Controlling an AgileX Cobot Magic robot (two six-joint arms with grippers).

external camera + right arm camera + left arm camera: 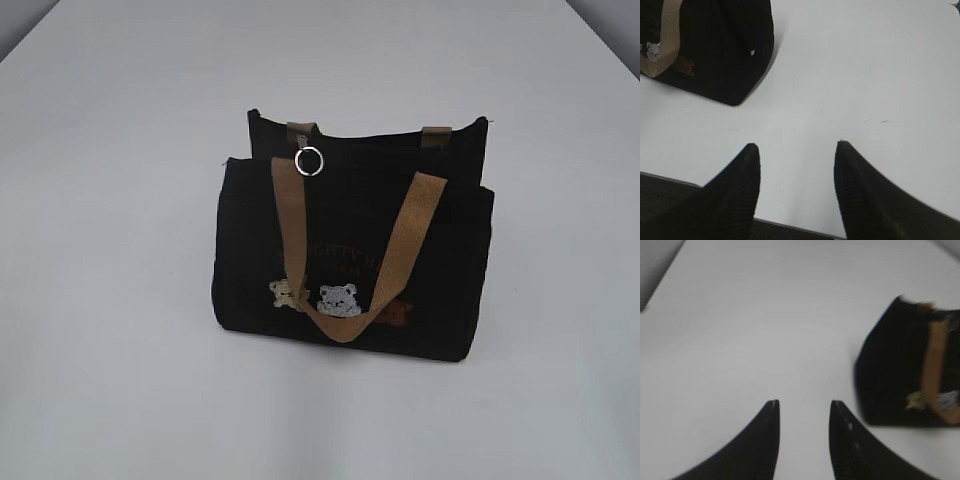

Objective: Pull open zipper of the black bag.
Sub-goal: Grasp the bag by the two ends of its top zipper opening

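Note:
The black bag (pixel 352 250) stands upright in the middle of the white table, bear patches facing the exterior camera. Its tan webbing handle (pixel 405 240) hangs down the front. The zipper runs along the top edge; its silver ring pull (pixel 311 161) hangs at the left end. No arm shows in the exterior view. My left gripper (pixel 803 402) hovers open and empty over bare table, the bag (pixel 890 375) to its right. Near the table's front edge my right gripper (pixel 797 145) is open and empty, with the bag (pixel 725 50) at its upper left.
The white table (pixel 120 300) spreads all round the bag. Its front edge (pixel 790 226) runs under the right gripper's fingers, with dark floor below. A grey strip (pixel 655 265) lies beyond the table's far left edge.

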